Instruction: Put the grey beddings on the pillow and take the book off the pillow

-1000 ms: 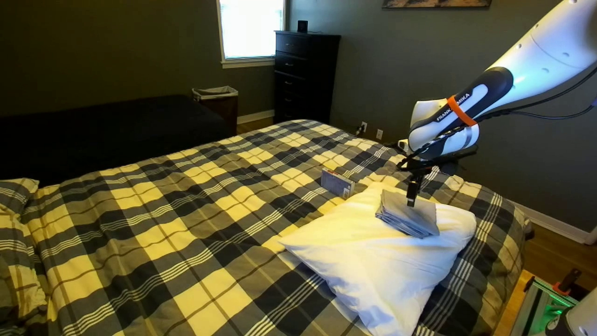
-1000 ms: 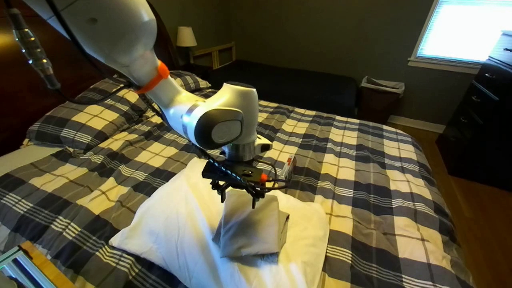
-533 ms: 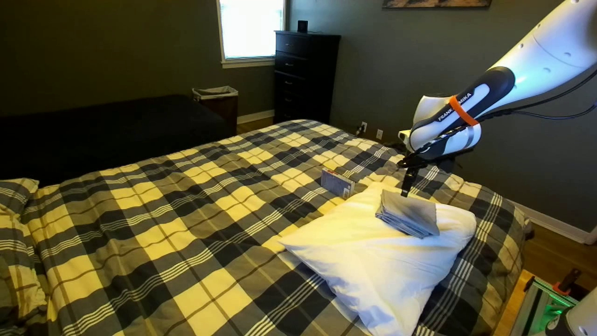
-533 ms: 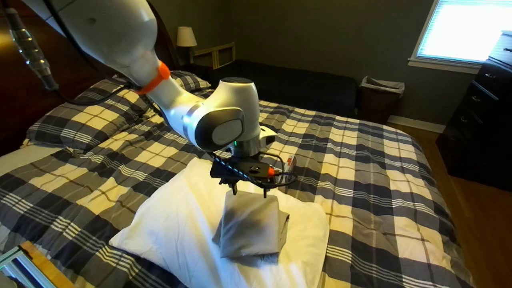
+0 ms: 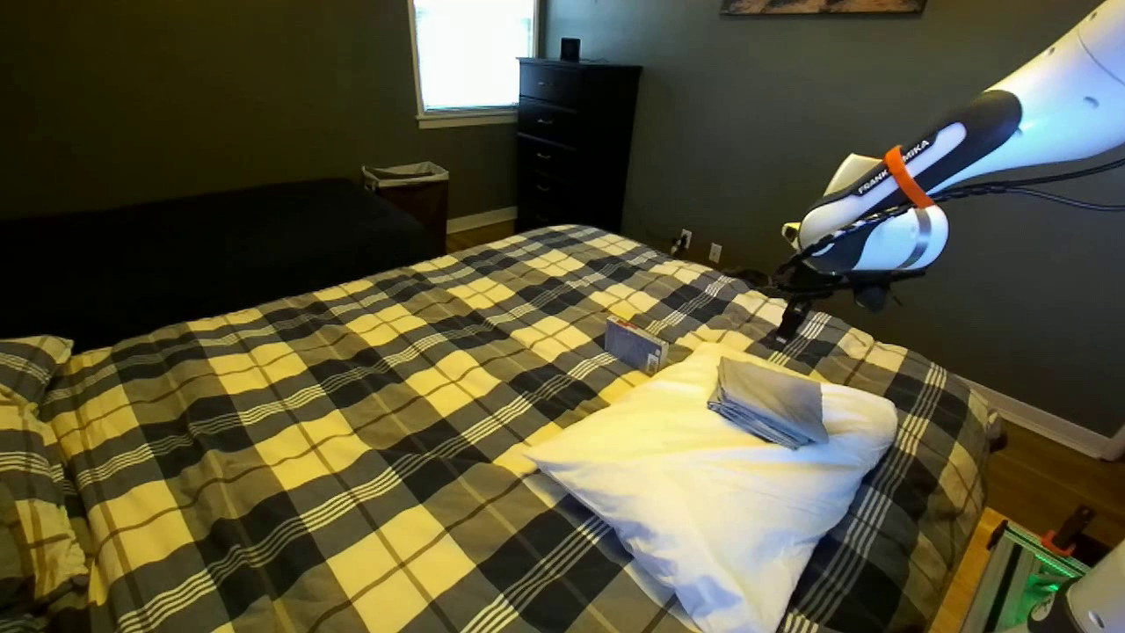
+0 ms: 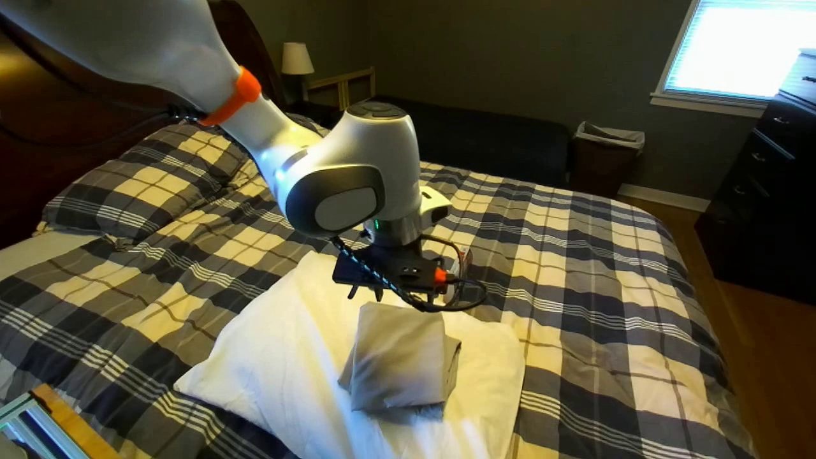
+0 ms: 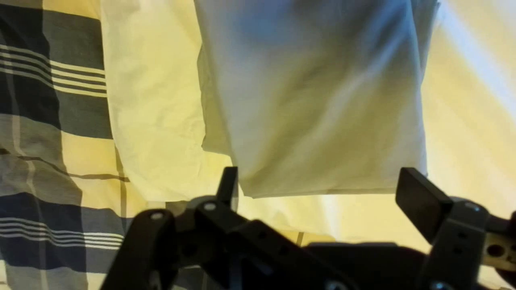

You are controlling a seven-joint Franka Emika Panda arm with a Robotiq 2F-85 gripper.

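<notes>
Grey folded bedding (image 5: 769, 403) lies on the white pillow (image 5: 694, 519); the claw (image 7: 318, 173), spread wide and empty, has backed clear. Book (image 5: 635, 345) found on edge on the plaid bedspread (image 5: 369, 422), just beside the pillow; both task requirements judged met.

In an exterior view, the dark wall (image 6: 510, 57) holds a bright window (image 6: 743, 48) at two o'clock. A black dresser (image 6: 765, 191) stands at three, a lamp (image 6: 297, 58) at eleven.

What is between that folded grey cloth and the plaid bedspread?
The white pillow: the grey cloth rests on it, and it lies on the plaid bedspread, as both exterior views show.
</notes>
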